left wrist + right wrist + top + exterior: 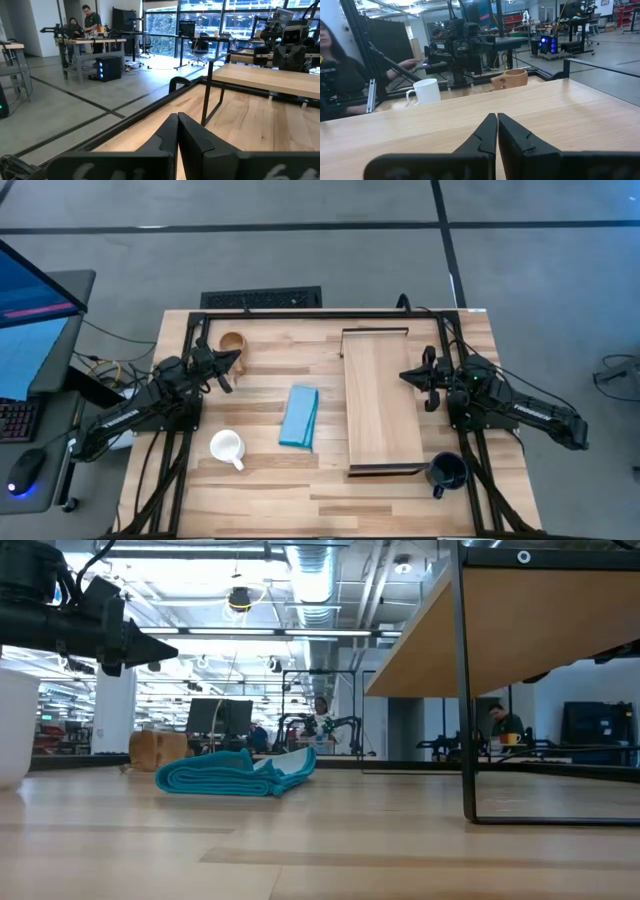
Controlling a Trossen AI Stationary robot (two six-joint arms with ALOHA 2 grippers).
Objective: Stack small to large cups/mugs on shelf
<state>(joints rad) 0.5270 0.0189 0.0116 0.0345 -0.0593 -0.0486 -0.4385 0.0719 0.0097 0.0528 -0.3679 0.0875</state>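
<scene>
grippers first: there are two, and both have their dark fingers pressed together on nothing. the left gripper (pixel 233 362) hangs over the slatted wooden tabletop (pixel 270 480) just beside the small light-brown wooden cup (pixel 231 343), its closed fingers (pixel 172 132) aimed across the table. the right gripper (pixel 407 375) sits above the long rectangular light-wood shelf with dark metal brackets (pixel 380 395), near its right edge, fingers (pixel 495 131) shut over the bare board.

cups number three, none on the shelf. the wooden one stands near the table's far left. the white mug (pixel 227 446) stands on the near left, handle toward the front edge. the dark navy mug (pixel 447 471) stands off the shelf's near right corner, beside the right arm.

one blue folded cloth (pixel 300 416) lies on the tabletop between the white mug and the shelf. people sit at desks in the room beyond.
</scene>
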